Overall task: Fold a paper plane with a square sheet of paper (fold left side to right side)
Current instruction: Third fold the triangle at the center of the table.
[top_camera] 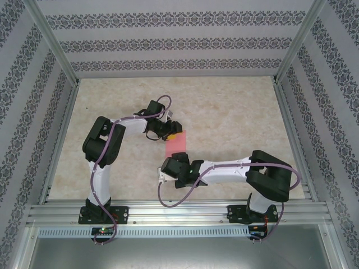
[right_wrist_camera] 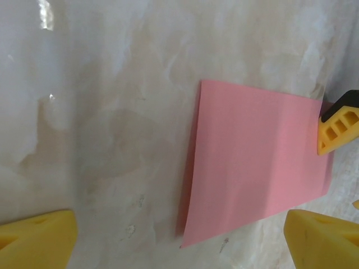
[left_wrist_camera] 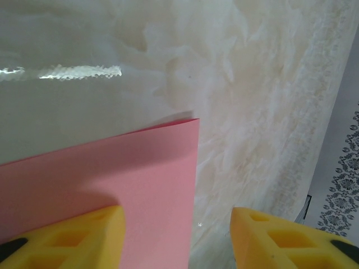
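Two arms (top_camera: pixel 120 126) (top_camera: pixel 224 167) bend inward over the paper (top_camera: pixel 176 147).

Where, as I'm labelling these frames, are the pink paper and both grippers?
square sheet of paper (right_wrist_camera: pixel 258 162): right wrist view, middle of its pink face.
left gripper (left_wrist_camera: pixel 176 227): left wrist view, midway between its fingertips.
right gripper (right_wrist_camera: pixel 179 232): right wrist view, midway between its fingertips.

table (top_camera: pixel 235 112): cream-beige, marbled | square sheet of paper (right_wrist_camera: pixel 255 162): plain pink-red | left gripper (left_wrist_camera: pixel 178 224), right gripper (right_wrist_camera: pixel 179 241): yellow fingers | arms (top_camera: pixel 100 143): black and white | cables (top_camera: pixel 162 199): purple | walls (top_camera: pixel 168 42): white, banded with grey floral print | frame (top_camera: pixel 179 212): silver
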You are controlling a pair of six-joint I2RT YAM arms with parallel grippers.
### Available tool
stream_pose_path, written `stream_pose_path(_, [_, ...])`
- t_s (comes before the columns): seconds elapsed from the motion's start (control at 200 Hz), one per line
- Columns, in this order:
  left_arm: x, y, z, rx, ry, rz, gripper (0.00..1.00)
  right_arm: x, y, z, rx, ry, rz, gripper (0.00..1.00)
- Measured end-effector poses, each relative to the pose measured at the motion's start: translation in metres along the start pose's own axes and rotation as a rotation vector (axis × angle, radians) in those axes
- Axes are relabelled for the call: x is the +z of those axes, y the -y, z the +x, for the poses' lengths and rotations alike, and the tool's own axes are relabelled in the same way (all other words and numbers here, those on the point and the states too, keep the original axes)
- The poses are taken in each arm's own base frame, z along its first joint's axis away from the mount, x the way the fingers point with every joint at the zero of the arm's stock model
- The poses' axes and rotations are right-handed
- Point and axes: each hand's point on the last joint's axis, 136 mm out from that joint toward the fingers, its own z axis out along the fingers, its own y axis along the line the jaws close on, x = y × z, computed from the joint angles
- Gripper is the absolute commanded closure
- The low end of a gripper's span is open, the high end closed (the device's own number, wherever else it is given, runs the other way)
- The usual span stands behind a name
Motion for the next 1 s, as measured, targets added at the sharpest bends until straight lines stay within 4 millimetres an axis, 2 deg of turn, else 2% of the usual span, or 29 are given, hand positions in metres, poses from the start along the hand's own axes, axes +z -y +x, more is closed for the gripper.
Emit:
stream_pose_path(0.095, [0.000, 0.000, 0.000, 0.000, 0.000, 0.000, 0.46, 0.004, 0.005, -0.001, 0.013, -0.005, 0.006, 0.12])
stream_pose_path(0.465, [0.000, 0.000, 0.000, 0.000, 0.000, 0.000, 0.46, 0.008, 0.022, -0.011, 0.036, 0.006, 0.042, 0.16])
stream_pose_path(0.684, [0.000, 0.000, 0.000, 0.000, 0.000, 0.000, 0.46, 0.014, 0.024, -0.017, 0.036, 0.005, 0.043, 0.18])
stream_pose_path(0.999, [0.000, 0.000, 0.000, 0.000, 0.000, 0.001, 0.46, 0.015, 0.023, -0.014, 0.025, -0.005, 0.043, 0.17])
